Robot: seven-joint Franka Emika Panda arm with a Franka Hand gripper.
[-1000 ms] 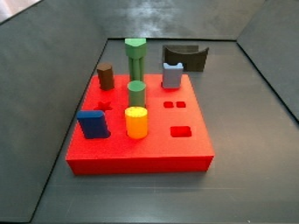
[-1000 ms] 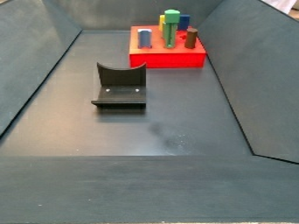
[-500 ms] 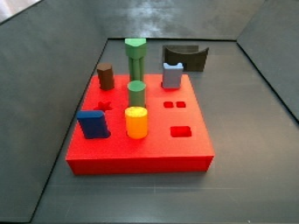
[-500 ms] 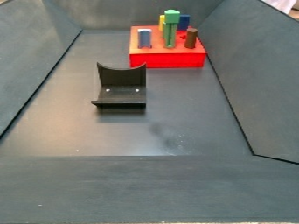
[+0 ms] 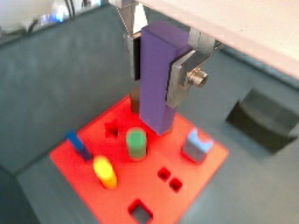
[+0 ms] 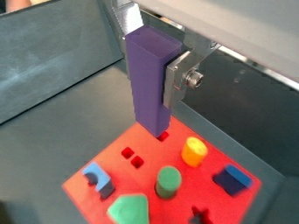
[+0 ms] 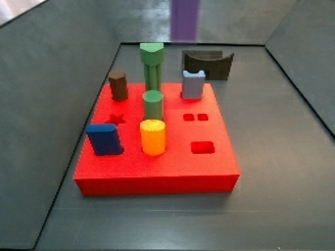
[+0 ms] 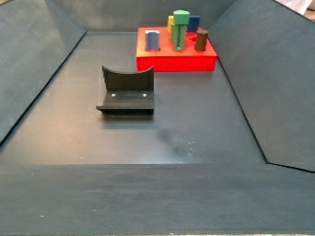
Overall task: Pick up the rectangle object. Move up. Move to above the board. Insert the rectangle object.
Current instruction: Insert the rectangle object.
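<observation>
In both wrist views my gripper (image 5: 158, 70) (image 6: 152, 74) is shut on the rectangle object (image 5: 158, 79) (image 6: 149, 83), a tall purple bar held upright between the silver fingers. It hangs well above the red board (image 5: 187, 197) (image 6: 140, 179). Only the bar's lower end (image 7: 187, 15) shows in a side view, at the top edge behind the board (image 7: 170, 167); the gripper itself is out of frame there. A square cut-out (image 7: 203, 148) and two small holes (image 7: 195, 118) lie open on the board's right half. The board (image 8: 179, 63) also shows far back in a side view.
Pegs stand in the board: a tall green column (image 7: 152, 64), a short green cylinder (image 7: 153, 103), a yellow-orange cylinder (image 7: 153, 137), a dark-blue block (image 7: 104, 139), a brown peg (image 7: 119, 86), a lavender-grey block (image 7: 194, 85). The fixture (image 7: 209, 64) (image 8: 125, 89) stands on the floor. Sloping grey walls enclose the bin.
The purple bar's lower end has come into the top of a side view, where nothing showed before. The board and pegs have not moved.
</observation>
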